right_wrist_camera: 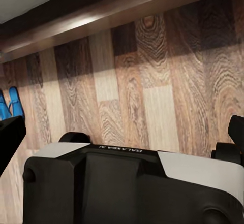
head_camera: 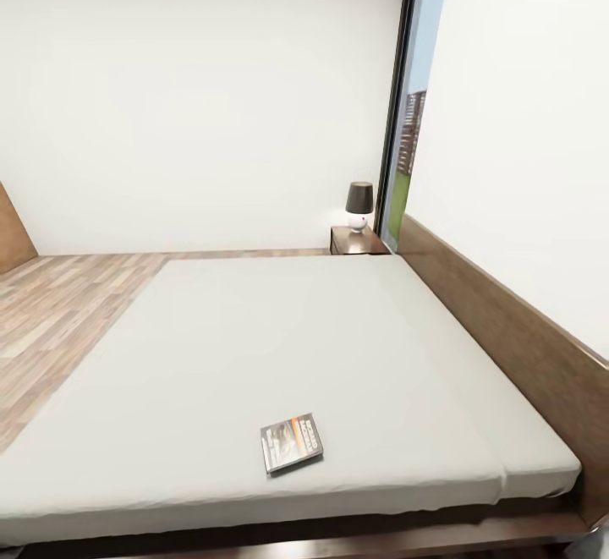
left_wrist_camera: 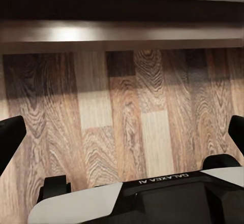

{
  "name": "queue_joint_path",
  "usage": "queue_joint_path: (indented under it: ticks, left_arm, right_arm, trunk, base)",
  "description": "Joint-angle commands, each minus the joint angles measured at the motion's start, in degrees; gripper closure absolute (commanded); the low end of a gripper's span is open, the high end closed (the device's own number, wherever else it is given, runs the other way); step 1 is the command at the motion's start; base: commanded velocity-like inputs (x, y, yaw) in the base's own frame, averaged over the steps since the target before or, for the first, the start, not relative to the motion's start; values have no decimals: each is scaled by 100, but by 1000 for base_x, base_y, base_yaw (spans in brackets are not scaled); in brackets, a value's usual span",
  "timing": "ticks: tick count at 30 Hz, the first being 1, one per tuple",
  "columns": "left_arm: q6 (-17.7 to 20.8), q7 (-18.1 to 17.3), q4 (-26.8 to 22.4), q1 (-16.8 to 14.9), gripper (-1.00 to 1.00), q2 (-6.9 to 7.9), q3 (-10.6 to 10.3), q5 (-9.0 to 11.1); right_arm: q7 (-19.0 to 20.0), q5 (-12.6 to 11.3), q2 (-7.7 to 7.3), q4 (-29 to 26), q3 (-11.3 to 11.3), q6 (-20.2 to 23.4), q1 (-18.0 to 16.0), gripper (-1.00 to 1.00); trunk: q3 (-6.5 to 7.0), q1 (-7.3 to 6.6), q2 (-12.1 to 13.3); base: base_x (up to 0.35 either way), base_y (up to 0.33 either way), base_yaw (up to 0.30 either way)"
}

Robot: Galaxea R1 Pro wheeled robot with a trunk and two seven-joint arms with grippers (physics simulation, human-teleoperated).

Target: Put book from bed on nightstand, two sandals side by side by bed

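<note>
Beside the bed point(head_camera: 254, 348), left to right:
Floor point(head_camera: 59, 305): bare wood planks ran along the bed's left side, offering open room, in my judgement, for setting the sandals down.
Book point(head_camera: 292, 443): lay flat on the mattress close to the bed's near side edge, well apart from the headboard; probably within reach from that side.
Nightstand point(head_camera: 357, 241): stood at the bed's far corner, just beside the window point(head_camera: 406, 119), with a lamp point(head_camera: 359, 204) taking part of its top.
Left gripper point(left_wrist_camera: 122, 132): fingers spread wide, empty, hanging over floor near the bed frame.
Right gripper point(right_wrist_camera: 122, 127): likewise released, nothing held.
Sandals point(right_wrist_camera: 11, 104): blue shapes on the floor beside the bed frame.
</note>
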Motion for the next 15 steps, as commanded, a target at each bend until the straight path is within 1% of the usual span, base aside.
queue_joint_path:
  ticks: [1, 15]
  left_arm:
    - [-3, -35, 7, -4, -100, 1, 6, 46]
    - [-3, -39, 7, -4, -100, 1, 6, 46]
  right_arm:
    - [26, -2, -1, 4, -43, 16, -4, -100]
    - [26, -2, -1, 4, -43, 16, -1, -100]
  trunk:
    - [12, -22, 37]
    - [263, -330, 599]
  base:
    - [0, 0, 0]
    - [0, 0, 0]
